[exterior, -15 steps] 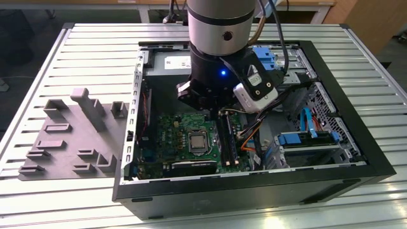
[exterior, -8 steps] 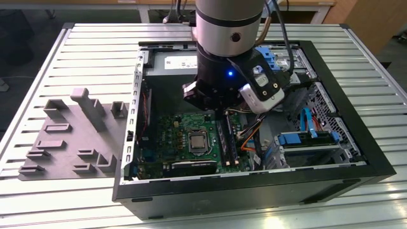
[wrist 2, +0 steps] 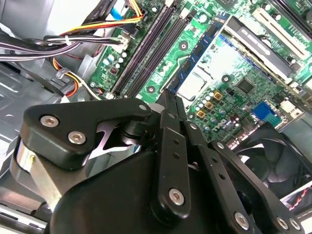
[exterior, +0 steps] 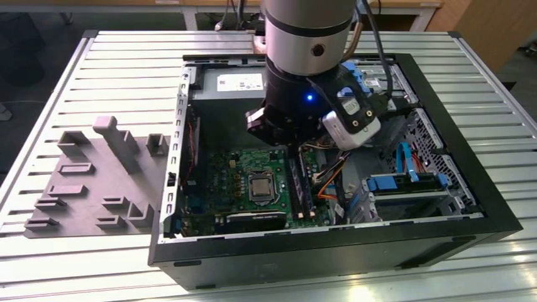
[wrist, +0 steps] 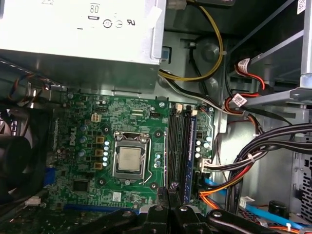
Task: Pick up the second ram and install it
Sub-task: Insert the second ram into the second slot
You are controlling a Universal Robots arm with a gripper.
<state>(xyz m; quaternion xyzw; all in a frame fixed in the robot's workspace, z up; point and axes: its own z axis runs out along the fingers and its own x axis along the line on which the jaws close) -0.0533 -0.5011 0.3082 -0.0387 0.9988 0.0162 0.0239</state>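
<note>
the claw (wrist 2: pixel 169 95) lies closest to the lens in both wrist views, its black linkage bars and screws across the foreground. its fingers (wrist 2: pixel 171 109) are drawn together into one thin tip, and the end of the second ram is clamped between them. in the first wrist view that tip (wrist: pixel 168 192) hangs just over the near end of the long memory slots on the green motherboard (wrist: pixel 73 146).

the second ram (wrist: pixel 173 146) appears as a long dark strip held above the board, running away from the fingertips, to the right of the cpu socket (wrist: pixel 129 161). right of the slots a bundle of black, orange and yellow cables (wrist: pixel 263 151) crosses the case. at the far end sits the grey power supply (wrist: pixel 78 34). a black fan (wrist 2: pixel 273 151) shows in the second wrist view.

in the exterior view the arm (exterior: pixel 306 38) reaches down into the open computer case (exterior: pixel 336 245), which lies on the slatted bench (exterior: pixel 109 63). on the exterior view's left, beside the case, is the grey holder tray (exterior: pixel 92 189).
</note>
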